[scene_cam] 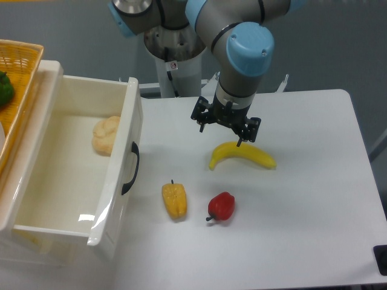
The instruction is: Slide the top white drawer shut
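The top white drawer (pixel 117 184) stands pulled out at the left, its deep box open to view. Its flat front panel faces right and carries a black curved handle (pixel 130 168). A pale bread-like lump (pixel 106 135) lies inside near the front. My gripper (pixel 222 130) points down over the table to the right of the drawer front, well apart from it and high above the left end of a banana (pixel 243 156). Its jaws look spread and hold nothing.
A yellow pepper (pixel 174 200) and a red pepper (pixel 221 206) lie on the white table (pixel 302 229) in front of the drawer panel. A yellow woven basket (pixel 21 72) with a green item (pixel 5 88) sits on top of the cabinet at far left.
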